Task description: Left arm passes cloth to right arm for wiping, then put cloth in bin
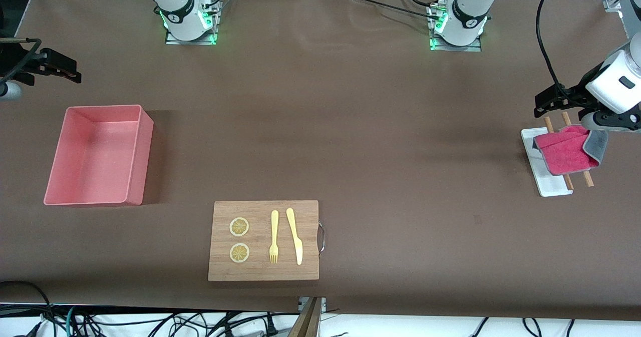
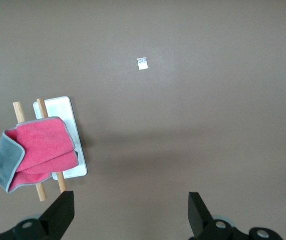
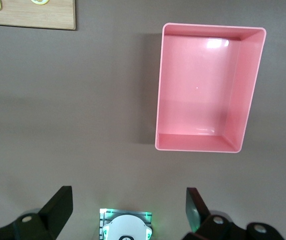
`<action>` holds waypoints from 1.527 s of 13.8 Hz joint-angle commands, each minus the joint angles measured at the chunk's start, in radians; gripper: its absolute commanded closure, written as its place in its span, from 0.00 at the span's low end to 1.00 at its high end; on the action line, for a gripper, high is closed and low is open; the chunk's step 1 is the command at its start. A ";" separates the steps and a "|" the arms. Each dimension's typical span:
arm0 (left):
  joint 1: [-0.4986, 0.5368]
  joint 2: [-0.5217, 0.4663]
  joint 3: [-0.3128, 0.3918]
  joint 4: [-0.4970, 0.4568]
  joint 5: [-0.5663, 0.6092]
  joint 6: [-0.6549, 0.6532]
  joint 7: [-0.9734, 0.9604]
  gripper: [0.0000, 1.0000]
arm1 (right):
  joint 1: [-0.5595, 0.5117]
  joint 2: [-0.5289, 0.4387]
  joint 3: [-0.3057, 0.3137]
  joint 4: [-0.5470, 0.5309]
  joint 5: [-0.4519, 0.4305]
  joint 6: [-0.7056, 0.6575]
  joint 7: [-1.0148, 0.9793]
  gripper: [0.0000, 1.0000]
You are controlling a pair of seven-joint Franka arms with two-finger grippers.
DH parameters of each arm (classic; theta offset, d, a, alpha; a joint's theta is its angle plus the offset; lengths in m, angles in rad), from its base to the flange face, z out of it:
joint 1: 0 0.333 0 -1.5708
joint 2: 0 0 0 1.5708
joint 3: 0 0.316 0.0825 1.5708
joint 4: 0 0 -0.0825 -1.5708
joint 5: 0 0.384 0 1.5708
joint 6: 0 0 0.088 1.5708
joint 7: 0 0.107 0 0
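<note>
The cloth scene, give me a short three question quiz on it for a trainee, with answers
1. True or false: the cloth lies in the bin.
2. What does the cloth rest on? A) board B) two wooden sticks over a white tray C) bare table
3. Are the left gripper and right gripper open or shut?

Key: 1 false; 2 B; 3 both open, holding nothing.

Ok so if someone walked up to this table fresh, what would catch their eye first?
Probably the crimson-pink cloth, draped over two wooden sticks on a small white tray at the left arm's end, with the open left hand above the table beside it. Next, the big salmon-pink bin at the right arm's end. Then the wooden cutting board nearest the front camera, carrying a yellow fork, a knife and two lemon slices.
</note>
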 commanded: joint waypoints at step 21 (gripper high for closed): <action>0.066 0.056 0.005 0.059 -0.003 -0.111 0.025 0.00 | -0.013 0.014 0.012 0.009 -0.010 0.039 0.012 0.00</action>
